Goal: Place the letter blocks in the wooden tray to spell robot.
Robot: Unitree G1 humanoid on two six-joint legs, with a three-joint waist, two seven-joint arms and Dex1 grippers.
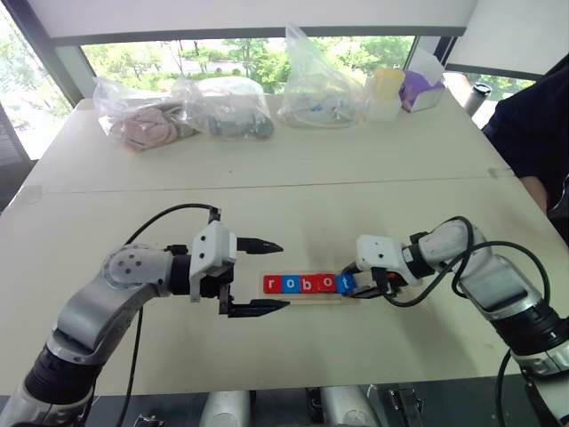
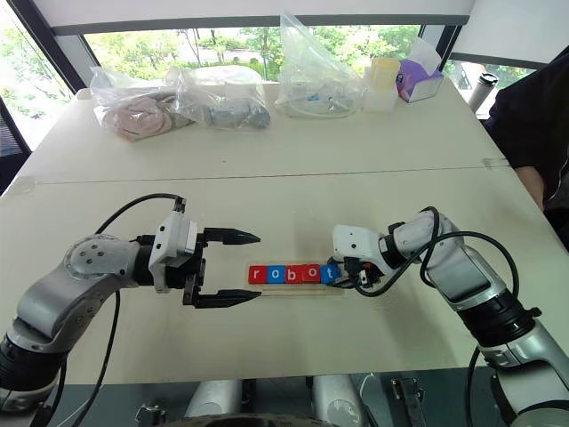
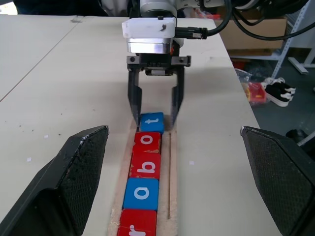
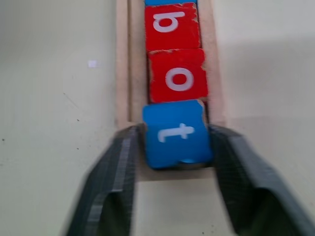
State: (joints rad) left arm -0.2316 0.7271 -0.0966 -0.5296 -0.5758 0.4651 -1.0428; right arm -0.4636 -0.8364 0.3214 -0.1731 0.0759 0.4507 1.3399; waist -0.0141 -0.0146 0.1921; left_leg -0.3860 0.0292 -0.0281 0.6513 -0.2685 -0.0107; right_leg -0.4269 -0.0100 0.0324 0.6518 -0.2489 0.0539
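I find the table (image 1: 293,213) bare between the wooden tray (image 1: 311,298) and the bags (image 1: 222,111) at the far edge, a wide passage for either arm. The left gripper (image 1: 267,276) stands open just beside the tray's r end, and the right gripper (image 3: 153,115) straddles the t block (image 4: 176,132) at the other, so both end approaches are occupied. A person's dark sleeve (image 1: 533,133) borders the right edge.
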